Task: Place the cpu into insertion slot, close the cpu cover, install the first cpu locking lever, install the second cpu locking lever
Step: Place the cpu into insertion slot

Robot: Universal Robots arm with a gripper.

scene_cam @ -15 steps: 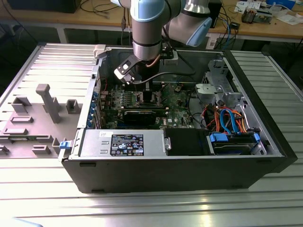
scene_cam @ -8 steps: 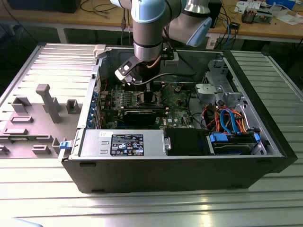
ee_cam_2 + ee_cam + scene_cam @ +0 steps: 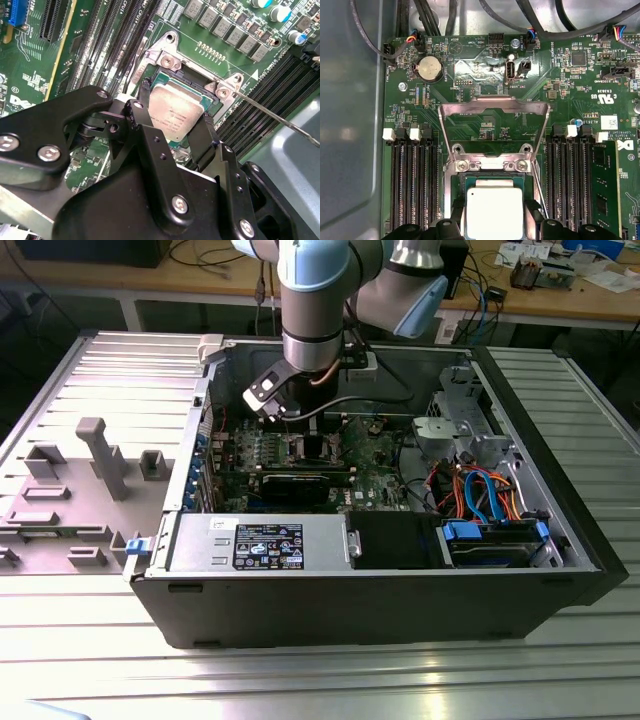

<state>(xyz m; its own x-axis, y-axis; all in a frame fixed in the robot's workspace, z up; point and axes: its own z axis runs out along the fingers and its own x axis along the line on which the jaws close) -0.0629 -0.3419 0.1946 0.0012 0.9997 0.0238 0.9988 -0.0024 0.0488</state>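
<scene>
Second wrist view: how is the gripper (image 3: 176, 116) set?
— It is part open around the cpu (image 3: 172, 106); two opposite edges are pinched by its fingers (image 3: 145, 97).
— Where is the cpu located?
— It is positioned at the insertion slot (image 3: 176, 76), upper middle of the exterior view; full seating cannot be confirmed. The cpu cover (image 3: 492, 102) is seen swung open in the first wrist view.
</scene>
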